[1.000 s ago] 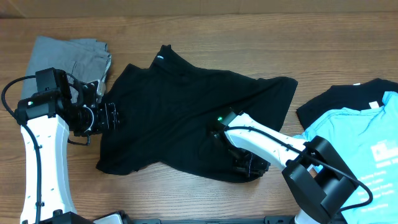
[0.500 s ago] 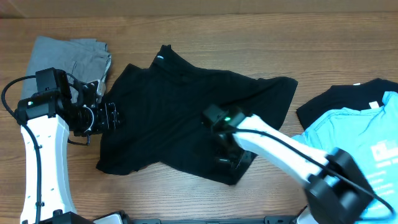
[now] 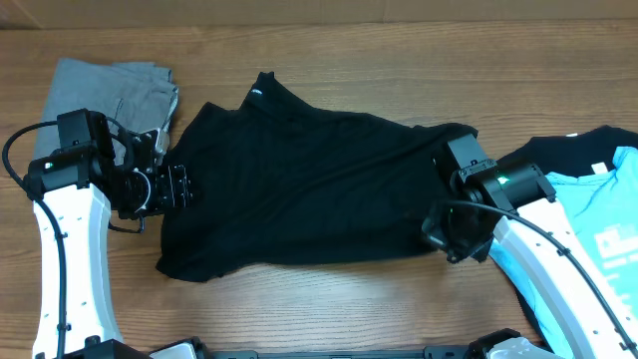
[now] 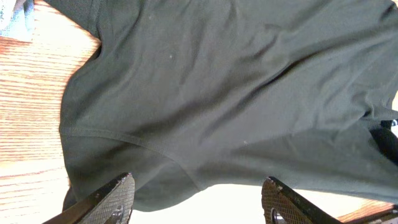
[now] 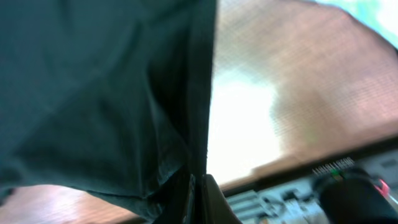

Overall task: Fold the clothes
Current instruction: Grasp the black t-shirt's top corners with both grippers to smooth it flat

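The large black T-shirt (image 3: 299, 189) lies spread across the middle of the table, its small white label (image 3: 257, 90) at the collar toward the back. My left gripper (image 3: 184, 187) stands open at the shirt's left edge. In the left wrist view its fingers (image 4: 118, 199) are wide apart, with the shirt (image 4: 217, 93) and its hem just beyond them. My right gripper (image 3: 444, 239) is at the shirt's lower right corner. There it is shut (image 5: 198, 193) on the hem of the black fabric (image 5: 93, 93).
A grey garment (image 3: 110, 85) lies at the back left behind my left arm. At the right edge a light blue printed T-shirt (image 3: 598, 219) lies on another black garment (image 3: 538, 165), close to my right arm. Bare wood shows along the front edge.
My right gripper has swung from the shirt's lower middle out to the right, dragging the folded-over fabric with it and flattening the shirt. My left arm has stayed where it was.
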Controlling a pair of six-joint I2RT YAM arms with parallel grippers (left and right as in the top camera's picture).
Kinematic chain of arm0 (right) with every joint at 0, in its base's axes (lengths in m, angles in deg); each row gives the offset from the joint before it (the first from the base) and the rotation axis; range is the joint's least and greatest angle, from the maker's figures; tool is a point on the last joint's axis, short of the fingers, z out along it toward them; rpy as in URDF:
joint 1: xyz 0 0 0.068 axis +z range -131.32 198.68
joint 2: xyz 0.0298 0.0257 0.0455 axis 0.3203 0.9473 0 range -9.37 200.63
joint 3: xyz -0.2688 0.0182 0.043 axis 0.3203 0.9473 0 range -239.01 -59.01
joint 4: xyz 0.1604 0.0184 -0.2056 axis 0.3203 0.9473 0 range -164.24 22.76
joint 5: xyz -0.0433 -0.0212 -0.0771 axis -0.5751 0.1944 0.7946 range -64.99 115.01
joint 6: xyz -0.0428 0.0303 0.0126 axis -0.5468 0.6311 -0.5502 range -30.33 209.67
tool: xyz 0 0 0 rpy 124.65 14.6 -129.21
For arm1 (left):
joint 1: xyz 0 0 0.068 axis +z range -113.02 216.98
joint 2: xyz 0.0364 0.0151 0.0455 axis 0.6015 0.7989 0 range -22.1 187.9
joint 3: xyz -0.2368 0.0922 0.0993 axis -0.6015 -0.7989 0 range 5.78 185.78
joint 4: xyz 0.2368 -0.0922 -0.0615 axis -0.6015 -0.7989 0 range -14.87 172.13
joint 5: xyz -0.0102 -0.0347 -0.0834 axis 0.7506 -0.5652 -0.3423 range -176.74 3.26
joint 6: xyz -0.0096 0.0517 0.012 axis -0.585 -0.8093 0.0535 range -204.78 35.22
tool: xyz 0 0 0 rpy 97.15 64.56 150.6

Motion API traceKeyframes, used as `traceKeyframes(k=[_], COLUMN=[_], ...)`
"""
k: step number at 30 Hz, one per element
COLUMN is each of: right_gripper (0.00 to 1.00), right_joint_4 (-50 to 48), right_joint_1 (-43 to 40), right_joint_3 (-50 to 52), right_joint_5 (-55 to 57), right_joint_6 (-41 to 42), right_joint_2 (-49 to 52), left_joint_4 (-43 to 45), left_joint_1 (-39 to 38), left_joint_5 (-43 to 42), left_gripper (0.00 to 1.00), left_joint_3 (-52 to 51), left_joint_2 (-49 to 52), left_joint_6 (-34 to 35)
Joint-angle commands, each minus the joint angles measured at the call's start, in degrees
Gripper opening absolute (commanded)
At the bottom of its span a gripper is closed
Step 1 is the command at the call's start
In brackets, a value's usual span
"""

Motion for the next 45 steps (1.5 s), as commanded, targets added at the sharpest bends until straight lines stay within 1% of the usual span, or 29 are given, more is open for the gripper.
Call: traceKeyframes(k=[1, 4, 5, 8, 9, 10, 12, 14, 16, 17, 19, 21, 24, 28, 30, 32, 34, 37, 40, 45], right_gripper=[0.06, 0.12, 0.16, 0.19, 0.22, 0.28, 0.34, 0.42, 0.45, 0.44, 0.36, 0.26, 0.26, 0.26, 0.33, 0.38, 0.38, 0.38, 0.38, 0.38], right_joint_4=[1.8, 3.0, 3.1, 3.0, 2.7, 1.9, -0.7, -6.6, -13.0, -18.3, -26.8, -32.8, -41.2, -46.3, -47.2, -47.2, -46.9, -44.9, -41.1, -36.3], right_joint_1=[-0.1, -0.1, -0.1, -0.1, -0.1, -0.2, -0.2, -0.2, -0.2, -0.3, -1.5, -3.5, -11.1, -19.4, -23.0, -27.4, -29.2, -29.7, -29.1, -28.3], right_joint_3=[4.1, 7.7, 8.7, 10.8, 11.1, 11.1, 11.1, 11.1, 11.1, 11.1, 11.1, 11.1, 11.0, 10.2, 9.0, 7.2, 7.1, 7.1, 7.3, 8.1], right_joint_5=[0.2, 0.2, 0.0, 0.1, 0.1, 0.4, 0.3, 0.3, 0.4, 0.7, 0.7, 0.6, -4.0, -9.9, -11.6, -12.1, -14.8, -19.5, -19.3, -19.4], right_joint_6=[-0.9, -0.9, -0.9, -1.0, -1.2, -1.2, -1.4, -1.4, -2.3, -2.2, -2.2, -2.2, -2.7, -8.7, -12.0, -15.9, -17.9, -20.6, -20.6, -20.6], right_joint_2=[-0.4, -0.4, -0.4, -0.4, -0.4, -0.4, -0.4, -0.4, -0.4, -0.3, 0.1, 1.2, 6.4, 13.6, 16.9, 20.6, 22.4, 24.2, 25.1, 25.3], left_joint_4=[0.1, 0.1, 0.1, 0.1, 0.1, 0.2, 0.2, 0.2, 0.2, 0.2, 0.2, 0.2, 0.4, 1.6, 2.1, 2.2, 2.4, 2.7, 3.1, 3.2], left_joint_1=[-0.2, -0.2, -0.2, -0.2, -0.2, -0.2, -0.2, -0.2, -0.2, -0.3, -0.7, -1.6, -4.9, -9.1, -11.0, -12.7, -13.3, -13.4, -13.5, -13.5], left_joint_5=[-0.5, -0.4, -0.4, -0.4, -0.5, -0.5, -0.5, -0.5, -0.7, -1.4, -4.2, -5.2, -5.2, -4.6, -3.7, -3.0, -3.0, -3.0, -1.7, -1.7], left_gripper=[0.69, 0.7, 0.7, 0.7, 0.71, 0.71, 0.71, 0.72, 0.72, 0.71, 0.63, 0.57, 0.51, 0.54, 0.56, 0.58, 0.59, 0.59, 0.6, 0.61], left_joint_3=[1.1, 1.1, 1.1, 1.1, 1.1, 1.1, 1.1, 1.1, 1.1, 1.1, 1.1, 1.1, 1.1, 1.1, 1.1, 1.1, 1.1, 1.1, 1.1, 1.1], left_joint_2=[-0.8, -0.8, -0.8, -0.8, -0.8, -0.8, -0.8, -0.8, -0.8, -0.8, -0.8, -0.8, -0.8, -0.8, -0.8, -0.7, -0.7, -0.7, -0.7, -0.7], left_joint_6=[-1.3, -1.3, -1.3, -1.3, -1.3, -1.3, -1.3, -1.3, -1.3, -1.3, -3.5, -4.4, -5.5, -6.4, -6.4, -6.3, -6.2, -6.1, -4.5, -4.4])
